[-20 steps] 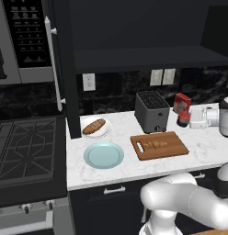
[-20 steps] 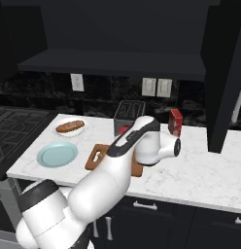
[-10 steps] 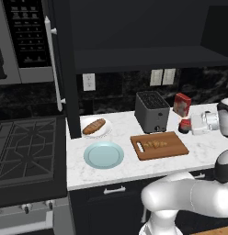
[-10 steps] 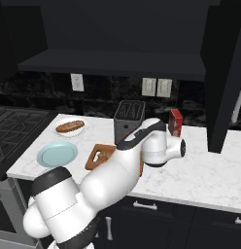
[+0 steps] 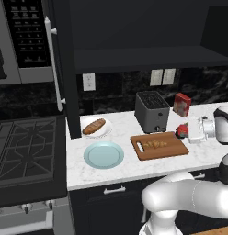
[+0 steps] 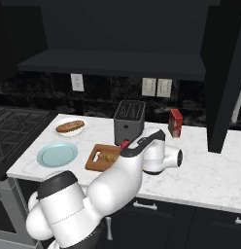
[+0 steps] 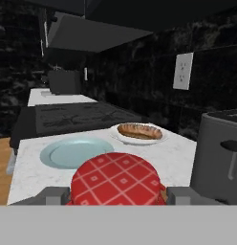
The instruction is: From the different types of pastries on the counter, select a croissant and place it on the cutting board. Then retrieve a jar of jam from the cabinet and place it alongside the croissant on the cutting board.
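Between the jaws, jar of jam, gripped

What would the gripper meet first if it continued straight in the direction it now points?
Probably nothing soon. The gripper, holding the jar of jam, points leftward above the cutting board. Beyond lie the light blue plate and the stove, though heights are unclear.

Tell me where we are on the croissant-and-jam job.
Done: the croissant lies on the cutting board. In hand: the jar of jam, red checked lid, sits between the hand's fingers, just right of the board. Left: set the jar down on the board beside the croissant.
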Available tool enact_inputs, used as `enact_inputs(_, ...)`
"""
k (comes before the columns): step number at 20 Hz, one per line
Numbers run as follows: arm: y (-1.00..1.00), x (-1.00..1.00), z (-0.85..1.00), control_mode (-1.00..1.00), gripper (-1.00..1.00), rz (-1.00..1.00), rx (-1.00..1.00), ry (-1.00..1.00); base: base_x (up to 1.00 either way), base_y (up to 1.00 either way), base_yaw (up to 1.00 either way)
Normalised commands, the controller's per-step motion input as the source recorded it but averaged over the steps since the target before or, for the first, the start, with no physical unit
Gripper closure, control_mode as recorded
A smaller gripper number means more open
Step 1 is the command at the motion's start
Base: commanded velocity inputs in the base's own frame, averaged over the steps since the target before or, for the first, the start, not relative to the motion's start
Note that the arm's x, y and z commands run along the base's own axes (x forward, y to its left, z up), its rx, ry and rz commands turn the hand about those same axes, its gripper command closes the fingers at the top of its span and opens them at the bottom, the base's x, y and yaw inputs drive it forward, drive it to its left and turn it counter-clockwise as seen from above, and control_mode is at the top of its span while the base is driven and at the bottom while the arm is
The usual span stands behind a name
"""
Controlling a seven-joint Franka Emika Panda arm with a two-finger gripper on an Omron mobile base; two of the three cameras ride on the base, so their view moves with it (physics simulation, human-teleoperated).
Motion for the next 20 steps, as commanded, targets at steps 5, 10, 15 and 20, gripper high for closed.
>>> enact_inputs(5, 0.0, 0.05, -0.06, -1.0, 1.0, 0.04, 0.0, -0.05, 0.0, 0.0, 0.0)
enact_inputs(10, 0.0, 0.19, -0.22, -1.0, 1.0, 0.0, -0.01, 0.05, 0.0, 0.0, 0.0)
enact_inputs(15, 0.0, 0.2, -0.29, -1.0, 1.0, 0.0, 0.0, 0.0, 0.0, 0.0, 0.0)
enact_inputs(20, -0.03, 0.23, -0.36, -1.0, 1.0, 0.0, 0.0, 0.0, 0.0, 0.0, 0.0)
